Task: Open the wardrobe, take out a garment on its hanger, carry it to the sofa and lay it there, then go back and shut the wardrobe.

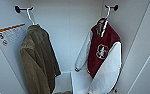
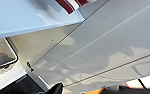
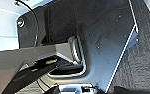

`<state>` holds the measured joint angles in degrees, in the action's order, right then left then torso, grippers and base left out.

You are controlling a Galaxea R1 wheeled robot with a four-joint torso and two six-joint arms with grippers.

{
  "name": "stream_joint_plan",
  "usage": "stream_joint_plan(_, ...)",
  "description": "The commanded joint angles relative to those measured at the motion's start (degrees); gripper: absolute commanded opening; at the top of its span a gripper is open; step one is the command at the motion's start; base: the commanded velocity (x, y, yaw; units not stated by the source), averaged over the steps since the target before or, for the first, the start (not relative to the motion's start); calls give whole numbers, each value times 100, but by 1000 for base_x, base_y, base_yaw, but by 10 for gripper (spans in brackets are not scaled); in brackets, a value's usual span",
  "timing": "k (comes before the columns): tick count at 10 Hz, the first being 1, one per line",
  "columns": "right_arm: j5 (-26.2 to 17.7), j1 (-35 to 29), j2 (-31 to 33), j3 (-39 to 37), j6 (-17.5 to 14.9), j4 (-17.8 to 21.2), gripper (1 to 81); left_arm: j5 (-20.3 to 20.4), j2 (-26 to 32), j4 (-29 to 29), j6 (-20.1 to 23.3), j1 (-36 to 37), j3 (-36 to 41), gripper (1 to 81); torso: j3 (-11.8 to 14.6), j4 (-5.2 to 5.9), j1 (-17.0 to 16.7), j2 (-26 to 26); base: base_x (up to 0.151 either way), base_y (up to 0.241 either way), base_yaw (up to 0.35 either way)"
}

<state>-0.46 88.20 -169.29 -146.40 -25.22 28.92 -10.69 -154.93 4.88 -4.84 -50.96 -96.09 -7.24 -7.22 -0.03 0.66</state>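
Inside the opened white wardrobe (image 1: 68, 37), the maroon garment (image 1: 103, 50) was hung on its white hanger (image 1: 106, 13) at the right, beside an olive-brown coat (image 1: 37, 62). The state of either arm's fingers could not be told.

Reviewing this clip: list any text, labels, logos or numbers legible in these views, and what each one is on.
No text can be read.
Sticker on the wardrobe's inner left wall: orange strip, printed lines and round symbols, too blurred to read.
Maroon jacket: white chest emblem, a graphic, no lettering legible.
Olive-brown coat: no marking visible.
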Motion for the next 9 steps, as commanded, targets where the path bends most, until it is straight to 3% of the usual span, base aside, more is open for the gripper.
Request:
stream_joint_plan(1, -437, -192, 24, 16, 0, 53, 811, -223, 928, -312, -26, 1231, 345, 811, 0, 0, 3, 0, 0, 0, 0)
stream_joint_plan(9, -376, -201, 7, -2, 0, 26, 811, -504, 823, -1296, -26, 3007, 380, 811, -5, -5, 3, 0, 0, 0, 0)
